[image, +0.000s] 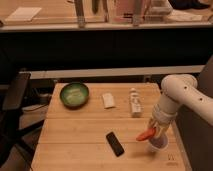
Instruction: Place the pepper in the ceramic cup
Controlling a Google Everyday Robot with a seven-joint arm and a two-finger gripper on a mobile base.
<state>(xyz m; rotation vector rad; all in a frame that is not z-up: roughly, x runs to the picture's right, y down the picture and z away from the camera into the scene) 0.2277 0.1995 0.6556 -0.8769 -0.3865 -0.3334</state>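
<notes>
The orange-red pepper [145, 134] is held in my gripper [152, 131] at the right side of the wooden table [80, 135]. It sticks out to the left, just above the rim of the small white ceramic cup [159, 144]. The cup stands near the table's front right corner, partly hidden by the gripper and arm. My white arm [177, 95] reaches in from the right.
A wide green bowl [74, 94] stands at the back left. A small white packet [108, 100] and a white bottle [134, 102] lie at the back middle. A black phone-like object [115, 143] lies front centre. A dark chair [15, 95] stands left of the table.
</notes>
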